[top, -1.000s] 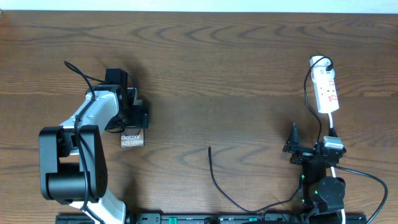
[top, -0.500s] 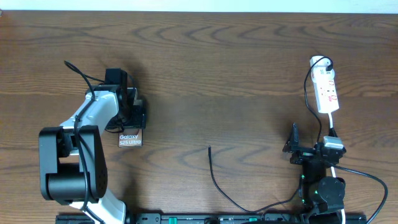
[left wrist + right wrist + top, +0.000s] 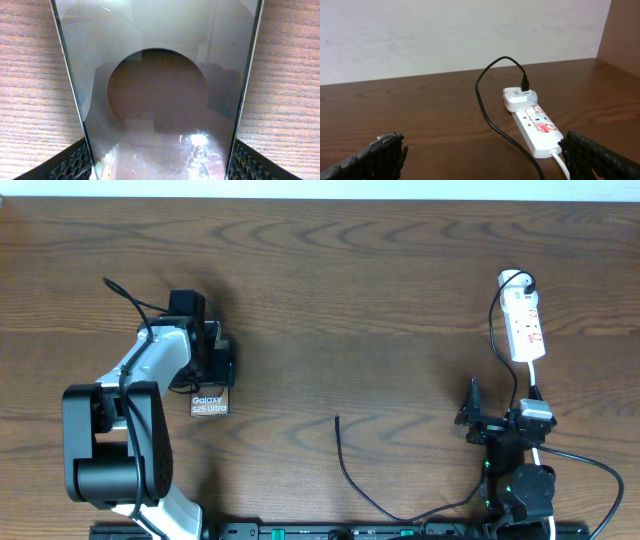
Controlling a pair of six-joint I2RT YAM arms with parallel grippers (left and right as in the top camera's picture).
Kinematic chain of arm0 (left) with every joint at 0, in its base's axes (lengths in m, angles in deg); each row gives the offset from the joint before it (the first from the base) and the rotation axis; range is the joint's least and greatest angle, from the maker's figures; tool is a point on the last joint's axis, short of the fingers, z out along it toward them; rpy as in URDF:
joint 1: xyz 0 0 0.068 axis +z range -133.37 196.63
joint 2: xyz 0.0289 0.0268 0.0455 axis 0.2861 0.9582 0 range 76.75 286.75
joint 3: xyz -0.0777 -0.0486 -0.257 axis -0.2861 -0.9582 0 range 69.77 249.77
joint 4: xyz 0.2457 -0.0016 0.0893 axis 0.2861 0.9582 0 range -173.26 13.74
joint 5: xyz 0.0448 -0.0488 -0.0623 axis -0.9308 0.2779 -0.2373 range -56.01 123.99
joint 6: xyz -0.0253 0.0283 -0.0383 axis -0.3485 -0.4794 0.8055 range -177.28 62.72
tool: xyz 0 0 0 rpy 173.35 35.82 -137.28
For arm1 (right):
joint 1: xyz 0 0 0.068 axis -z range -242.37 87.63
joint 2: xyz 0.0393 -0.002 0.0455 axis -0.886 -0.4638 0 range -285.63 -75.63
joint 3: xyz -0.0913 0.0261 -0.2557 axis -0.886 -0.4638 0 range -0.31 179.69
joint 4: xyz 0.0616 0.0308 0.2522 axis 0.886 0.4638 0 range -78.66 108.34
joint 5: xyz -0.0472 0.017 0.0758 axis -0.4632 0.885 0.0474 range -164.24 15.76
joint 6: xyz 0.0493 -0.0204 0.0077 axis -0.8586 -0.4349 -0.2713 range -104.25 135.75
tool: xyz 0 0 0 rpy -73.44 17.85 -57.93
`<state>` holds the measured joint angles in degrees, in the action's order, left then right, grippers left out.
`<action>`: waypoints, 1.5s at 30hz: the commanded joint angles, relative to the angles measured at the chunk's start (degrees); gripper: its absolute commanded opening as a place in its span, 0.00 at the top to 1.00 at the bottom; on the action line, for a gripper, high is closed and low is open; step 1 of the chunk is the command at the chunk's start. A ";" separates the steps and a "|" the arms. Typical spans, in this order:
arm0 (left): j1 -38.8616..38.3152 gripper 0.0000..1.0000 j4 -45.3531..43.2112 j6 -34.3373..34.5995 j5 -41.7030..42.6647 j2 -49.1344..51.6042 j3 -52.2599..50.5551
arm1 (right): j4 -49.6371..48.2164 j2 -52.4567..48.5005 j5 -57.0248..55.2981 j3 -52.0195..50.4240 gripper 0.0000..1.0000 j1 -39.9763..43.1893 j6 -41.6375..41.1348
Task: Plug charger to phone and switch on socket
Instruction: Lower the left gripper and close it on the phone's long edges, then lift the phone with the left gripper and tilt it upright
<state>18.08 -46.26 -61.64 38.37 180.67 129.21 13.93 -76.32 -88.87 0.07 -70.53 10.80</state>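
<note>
My left gripper (image 3: 214,370) is shut on the phone (image 3: 210,403), a dark slab with white "Galaxy S25 Ultra" lettering at its near end. In the left wrist view the phone's glossy face (image 3: 160,75) fills the frame between my two fingers (image 3: 75,162). The charger, a thin black cable, lies with its free tip (image 3: 337,419) on the table's middle front. Its other end is in a white plug (image 3: 518,96) on the socket (image 3: 526,326), a white power strip at the far right. My right gripper (image 3: 497,420) is open and empty, just in front of the strip (image 3: 540,127).
The strip's white cord (image 3: 560,455) and the black charger cable (image 3: 490,120) run past my right gripper. A pale wall (image 3: 460,35) stands behind the table's far edge. A wooden side panel (image 3: 625,30) is at the right.
The phone has shifted slightly left as my left gripper closed on it. The right arm and the cable have not moved.
</note>
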 commanded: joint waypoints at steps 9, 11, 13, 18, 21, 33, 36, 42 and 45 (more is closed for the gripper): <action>0.09 0.93 -1.09 0.33 2.54 0.46 -0.83 | 0.26 0.31 -0.24 -0.07 0.01 0.31 0.76; 0.09 0.93 -1.09 0.35 2.54 -0.02 0.11 | 0.26 0.31 -0.24 -0.07 0.01 0.31 0.76; 0.09 0.93 -1.05 0.90 2.73 -0.46 1.31 | 0.26 0.31 -0.24 -0.07 0.01 0.31 0.76; 0.09 0.93 -1.07 1.64 2.75 -2.34 2.97 | 0.26 0.31 -0.24 -0.07 0.01 0.31 0.76; 0.09 0.93 -1.09 1.62 2.73 -4.68 3.06 | 0.26 0.31 -0.24 -0.07 0.01 0.31 0.76; 0.09 0.93 -2.23 7.08 19.80 -12.46 3.06 | 0.26 0.31 -0.24 -0.07 0.01 0.31 0.76; 0.09 0.93 -4.13 12.31 30.14 -12.74 3.06 | 0.26 0.31 -0.24 -0.07 0.01 0.31 0.76; 0.09 0.93 -9.97 28.65 48.39 -12.74 3.06 | 0.26 0.31 -0.24 -0.07 0.01 0.31 0.76; 0.09 0.92 -13.27 39.32 54.27 -12.74 3.06 | 0.26 0.31 -0.24 -0.07 0.01 0.31 0.76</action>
<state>18.04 -56.73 -38.37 78.57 169.63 129.91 13.93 -76.32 -88.87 0.07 -70.53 10.80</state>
